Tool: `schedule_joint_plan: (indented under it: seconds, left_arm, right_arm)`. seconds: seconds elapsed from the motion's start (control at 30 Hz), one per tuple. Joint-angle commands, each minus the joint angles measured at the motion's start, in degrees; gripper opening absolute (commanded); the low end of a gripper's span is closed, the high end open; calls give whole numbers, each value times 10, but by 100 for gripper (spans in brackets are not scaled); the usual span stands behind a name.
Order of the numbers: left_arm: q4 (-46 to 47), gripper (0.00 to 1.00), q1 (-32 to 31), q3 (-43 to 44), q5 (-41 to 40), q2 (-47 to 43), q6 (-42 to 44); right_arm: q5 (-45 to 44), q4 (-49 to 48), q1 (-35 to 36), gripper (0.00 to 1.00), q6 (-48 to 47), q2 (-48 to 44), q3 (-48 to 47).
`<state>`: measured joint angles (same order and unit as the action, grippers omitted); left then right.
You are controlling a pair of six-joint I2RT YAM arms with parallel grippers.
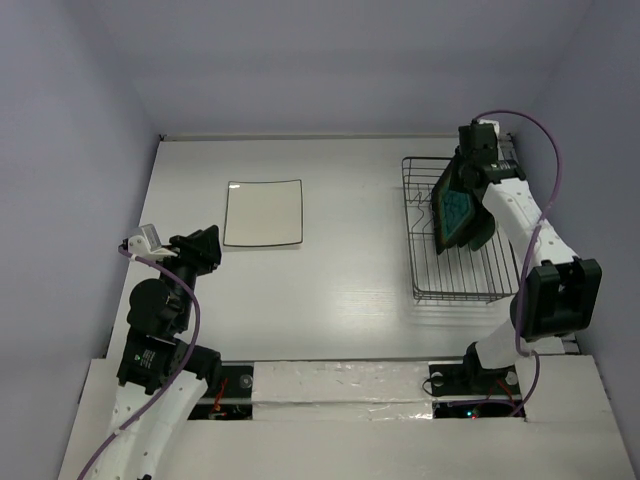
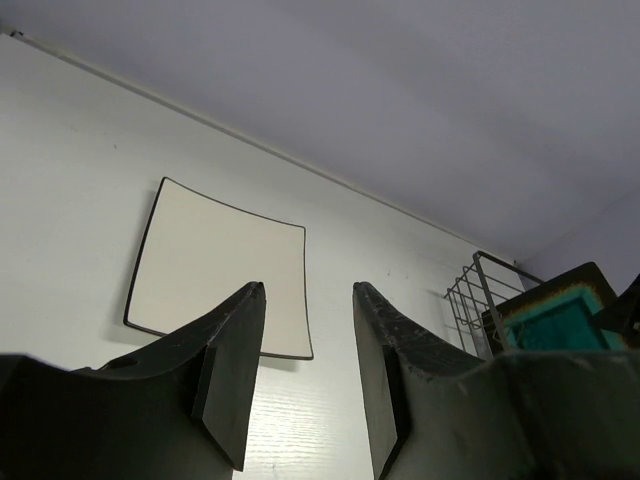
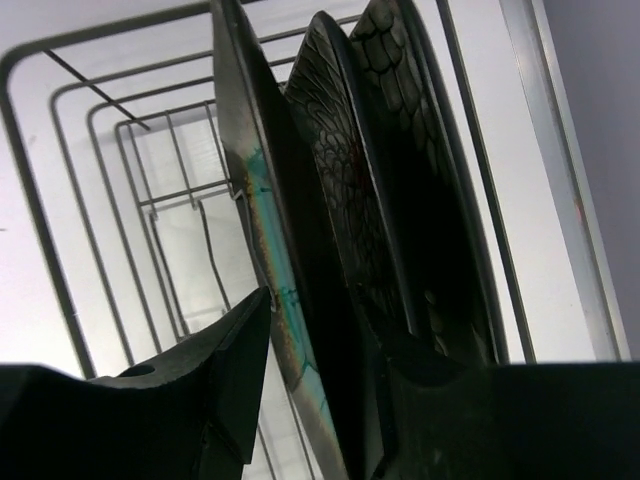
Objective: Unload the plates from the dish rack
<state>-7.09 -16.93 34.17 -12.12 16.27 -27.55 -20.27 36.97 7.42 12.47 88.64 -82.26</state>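
Observation:
The wire dish rack [image 1: 440,280] stands at the right. My right gripper [image 1: 468,180] is over its far end, open around the rim of the dark-rimmed teal plate [image 1: 455,210], which tilts up out of the rack. In the right wrist view the gripper [image 3: 325,320] straddles that teal plate [image 3: 265,230], one finger on its teal face and the other behind it. A black patterned plate [image 3: 350,180] stands just behind. The white square plate [image 1: 263,212] lies flat on the table. My left gripper [image 1: 205,250] hovers open near its front left corner, with nothing between the jaws [image 2: 308,287].
Grey walls close in the white table on the left, back and right. The rack's near half [image 1: 465,275] holds nothing. In the left wrist view the white plate [image 2: 220,265] lies ahead and the rack [image 2: 470,290] shows at the far right.

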Motion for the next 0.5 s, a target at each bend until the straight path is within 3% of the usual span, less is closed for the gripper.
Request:
schedule_joint_plan:
  seconds: [0.0,0.2,0.4,0.47]
  left_arm:
    - [25,38,-4,-2,3,2,1]
    - [25,38,-4,-2,3,4,1]
    - [27,38,-4,-2,3,7,1]
    - [27,38,-4,-2,3,10,1]
  right_arm:
    - [15,10,1,39,-13,21,-32]
    - [4,28,1,15,-31,28,-69]
    - [-1,42,1,0,-49,0,-91]
    - [1,43,1,0,-52,-20,-98]
